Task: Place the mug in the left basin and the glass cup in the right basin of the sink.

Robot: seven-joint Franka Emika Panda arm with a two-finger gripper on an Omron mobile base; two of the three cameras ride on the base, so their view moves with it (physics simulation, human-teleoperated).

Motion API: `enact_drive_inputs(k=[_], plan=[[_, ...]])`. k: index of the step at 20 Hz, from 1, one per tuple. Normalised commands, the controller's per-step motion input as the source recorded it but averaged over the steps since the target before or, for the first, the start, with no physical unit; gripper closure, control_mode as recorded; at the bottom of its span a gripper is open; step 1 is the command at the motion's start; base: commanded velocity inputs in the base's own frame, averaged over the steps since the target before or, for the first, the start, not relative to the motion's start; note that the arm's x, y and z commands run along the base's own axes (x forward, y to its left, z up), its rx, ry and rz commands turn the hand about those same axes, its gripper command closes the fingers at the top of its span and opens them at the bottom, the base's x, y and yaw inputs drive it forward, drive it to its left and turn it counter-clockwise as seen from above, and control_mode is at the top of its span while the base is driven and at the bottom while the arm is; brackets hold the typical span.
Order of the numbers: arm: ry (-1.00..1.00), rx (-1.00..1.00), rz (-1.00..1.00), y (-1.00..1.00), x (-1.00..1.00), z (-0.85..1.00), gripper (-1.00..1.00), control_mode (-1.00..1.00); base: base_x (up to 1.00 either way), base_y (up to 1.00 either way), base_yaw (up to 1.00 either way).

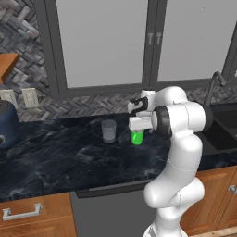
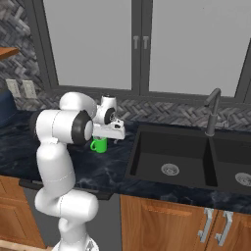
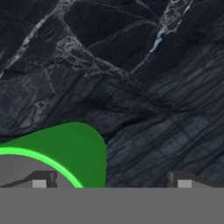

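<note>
Glass cup [image 1: 109, 130] stands near the mug [image 1: 137, 137], left of it, with a bare gap of counter [image 1: 55, 157] between. Both basins of the sink [image 2: 171, 147] lie open; faucet [image 2: 212, 110] rises behind the divider.

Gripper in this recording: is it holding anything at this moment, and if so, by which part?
Nothing is held. The gripper is open just above the mug, one fingertip over its mouth, the other over bare counter. The glass cup stands apart, untouched.
</note>
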Motion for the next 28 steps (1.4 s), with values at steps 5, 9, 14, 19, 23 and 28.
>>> enact_drive_inputs(k=[5,9,14,19,23,28], plan=[[0.00,0.00,0.00,0.00,0.00,-0.10,-1.00,-1.00,0.00,0.00,0.00],[0.00,0.00,0.00,0.00,0.00,0.00,1.00,-1.00,0.00,0.00,0.00],[0.00,0.00,0.00,0.00,0.00,0.00,1.00,-1.00,0.00,0.00,0.00],[0.00,0.00,0.00,0.00,0.00,0.00,1.00,-1.00,0.00,0.00,0.00],[0.00,0.00,0.00,0.00,0.00,0.00,1.00,-1.00,0.00,0.00,0.00],[0.00,0.00,0.00,0.00,-0.06,0.00,1.00,-1.00,0.00,0.00,0.00]])
